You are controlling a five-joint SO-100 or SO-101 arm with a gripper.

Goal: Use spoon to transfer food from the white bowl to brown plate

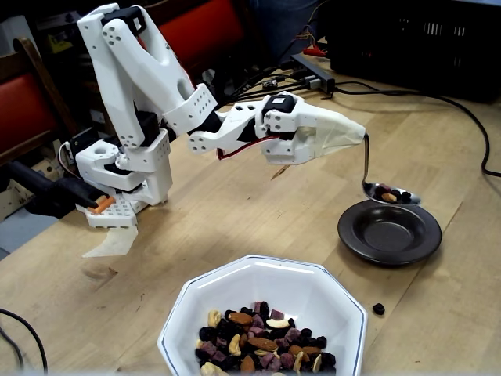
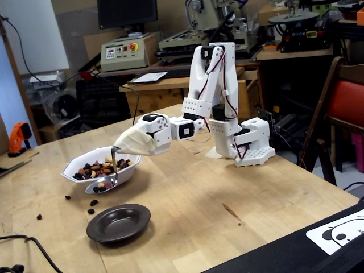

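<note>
Silver metal, the shiny spoon [image 1: 381, 190] hangs with its thin handle upright and its oval bowl level, loaded with a few dark raisins and one pale nut of the mixed food [image 1: 389, 193]. In one fixed view it sits over the 12 o'clock rim of the small round dark brown glossy plate [image 1: 389, 232], clear of it; in the other fixed view the spoon [image 2: 110, 181] shows in front of the large white octagonal bowl with the thin blue rim line [image 2: 101, 172]. This looks like the carrying step, load lifted and not yet tipped. The next move likely calls for centring over the plate's shallow middle, then rolling the wrist slowly. The pincer [image 1: 344, 133] is wrapped in whitish tape; I cannot tell how its jaws stand. Stray raisins [image 1: 378, 309] lie on the wooden worktop [image 1: 235, 223]
</note>
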